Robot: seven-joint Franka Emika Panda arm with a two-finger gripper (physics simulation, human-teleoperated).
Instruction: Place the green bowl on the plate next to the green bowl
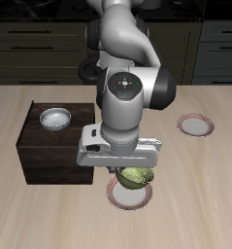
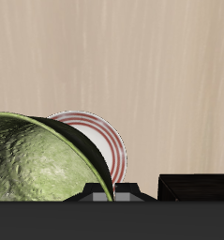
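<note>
The green bowl (image 2: 34, 164) is seen closest to the claw (image 1: 133, 173), filling much of the wrist view, its mottled olive glaze and light green rim tilted against the claw's housing. In the exterior view the green bowl (image 1: 136, 178) is found directly under the claw, pinched at its rim and held just above the desk (image 1: 200, 195). The fingertips show on either side of the bowl's rim in the wrist view, so the grip on the rim can be judged.

Just below the claw, the plate (image 1: 126, 196) is noted, red-rimmed with a pale centre; the bowl hangs over its far edge and contact between the two cannot be told. In the wrist view the plate (image 2: 102, 141) is seen partly covered by the bowl.

Beside the claw, a dark wooden cabinet (image 1: 45, 146) is recorded, with a white-grey bowl (image 1: 55, 118) set on its top. A corner of that cabinet (image 2: 193, 186) is caught in the wrist view.

Well apart from the claw, beyond it on the other side, a second red-rimmed plate (image 1: 195, 125) is observed lying flat on the desk.
</note>
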